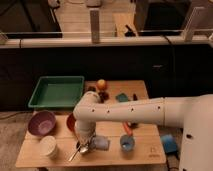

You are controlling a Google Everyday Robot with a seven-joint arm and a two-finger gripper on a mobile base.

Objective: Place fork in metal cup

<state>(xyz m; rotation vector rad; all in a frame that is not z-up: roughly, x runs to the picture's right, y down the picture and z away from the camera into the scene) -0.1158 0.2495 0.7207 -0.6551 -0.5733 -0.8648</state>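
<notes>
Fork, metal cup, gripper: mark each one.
fork (pixel 75 154), camera view, on its slanted shaft.
metal cup (pixel 100 143), camera view, on its outer wall.
gripper (pixel 83 146), camera view, its tip, just left of the metal cup.

gripper (pixel 86 144) by shiny metal fork (pixel 75 153)

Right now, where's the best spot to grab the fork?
No need to grab it now: the fork seems to be held slanted in the gripper's shut fingers, at the metal cup.
</notes>
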